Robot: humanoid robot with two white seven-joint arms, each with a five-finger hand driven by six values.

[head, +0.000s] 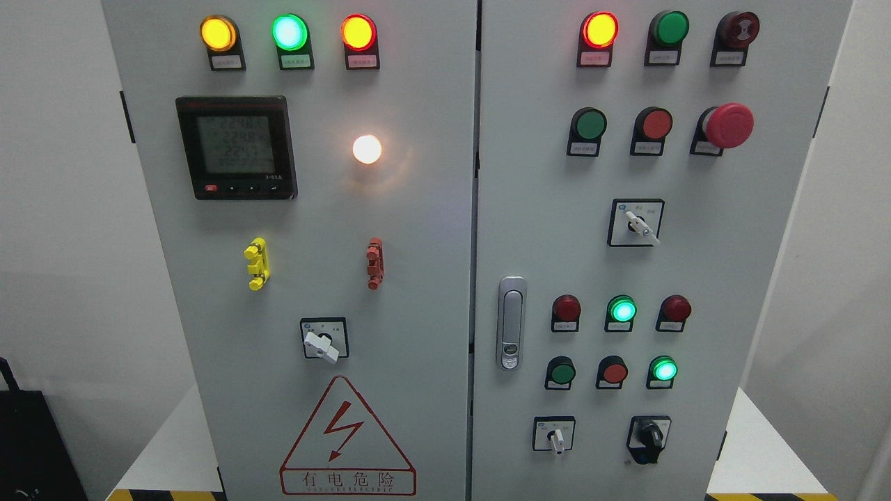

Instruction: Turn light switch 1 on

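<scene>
No hand shows near the control cabinet (418, 292).

Grey cabinet (418, 278), two doors. Digital meter (237, 147) upper left, white lamp (367, 149) lit beside it. Red mushroom button (727, 125) upper right. Door latch (511, 323) centre. Warning triangle (347, 438) below.

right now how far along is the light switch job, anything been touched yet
Possibly done: a white lamp glows on the left door, but whether switch 1 drives it cannot be told, since the labels are too small to read. In hand: nothing, as neither robot hand is in view. Left: if it isn't done, reaching a selector such as the white knob under the meter.
</scene>
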